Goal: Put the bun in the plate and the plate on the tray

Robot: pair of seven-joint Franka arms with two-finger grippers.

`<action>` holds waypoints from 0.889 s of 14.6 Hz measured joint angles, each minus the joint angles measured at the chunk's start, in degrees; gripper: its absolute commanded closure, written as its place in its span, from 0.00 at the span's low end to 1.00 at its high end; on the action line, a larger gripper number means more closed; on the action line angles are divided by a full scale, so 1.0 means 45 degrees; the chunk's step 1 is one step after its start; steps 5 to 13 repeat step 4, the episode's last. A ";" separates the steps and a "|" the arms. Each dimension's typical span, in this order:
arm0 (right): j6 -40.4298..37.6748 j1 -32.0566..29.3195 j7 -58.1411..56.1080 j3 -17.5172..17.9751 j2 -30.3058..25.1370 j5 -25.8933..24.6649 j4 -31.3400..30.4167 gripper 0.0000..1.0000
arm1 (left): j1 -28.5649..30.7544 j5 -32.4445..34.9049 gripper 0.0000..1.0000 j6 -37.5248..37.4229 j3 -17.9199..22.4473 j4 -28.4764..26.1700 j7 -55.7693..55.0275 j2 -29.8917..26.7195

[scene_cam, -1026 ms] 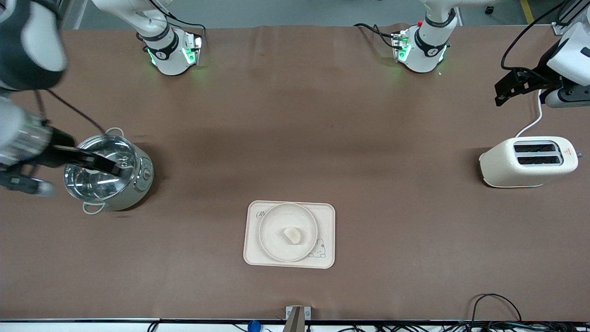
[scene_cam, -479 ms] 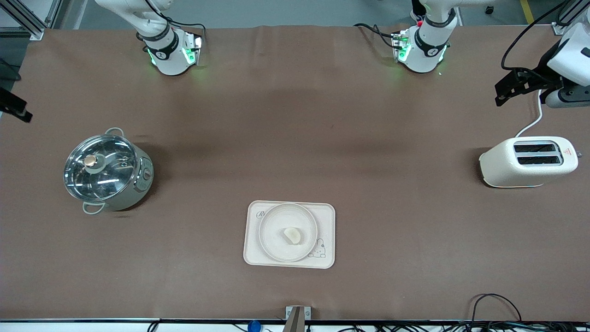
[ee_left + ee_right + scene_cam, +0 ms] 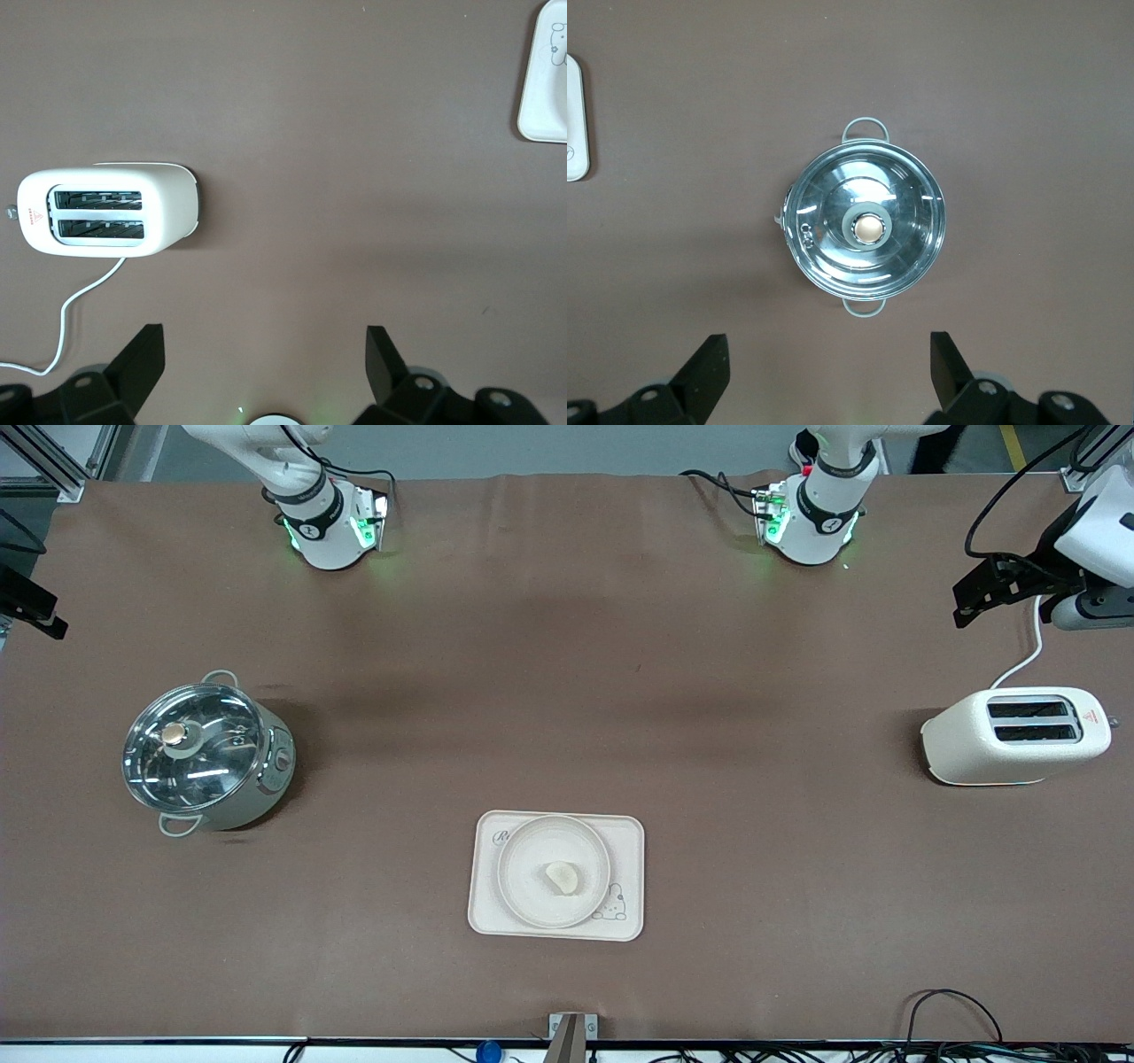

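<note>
The bun (image 3: 563, 877) lies in the round plate (image 3: 514, 886). The plate sits on the rectangular tray (image 3: 631, 837), near the front camera's edge of the table at mid-length. A corner of the tray shows in the left wrist view (image 3: 545, 80), and an edge of it shows in the right wrist view (image 3: 574, 119). My left gripper (image 3: 966, 602) is open and empty, up over the left arm's end of the table above the toaster; its jaws (image 3: 266, 341) stand wide apart. My right gripper (image 3: 35, 615) is open and empty (image 3: 830, 347), high over the right arm's end near the pot.
A white toaster (image 3: 1014, 735) with a white cord stands at the left arm's end and also shows in the left wrist view (image 3: 106, 211). A steel pot with a glass lid (image 3: 204, 757) stands at the right arm's end and also shows in the right wrist view (image 3: 866, 228). Cables hang along the front camera's edge.
My right arm has pulled away from over the pot to the table's end at the right arm's side. The bun, plate and tray have not moved. My left gripper has barely shifted.
</note>
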 measured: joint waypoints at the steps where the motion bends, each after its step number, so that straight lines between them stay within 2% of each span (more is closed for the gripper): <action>1: -0.0008 0.0011 0.0000 0.0017 -0.0001 0.0000 0.0000 0.00 | 0.0000 0.0000 0.00 0.0000 0.0001 0.0000 0.0000 0.0000; 13: -0.0103 0.0035 0.0000 0.0086 -0.0001 0.0000 0.0000 0.00 | 0.0017 0.0000 0.00 0.0016 0.0025 0.0048 0.0019 0.0003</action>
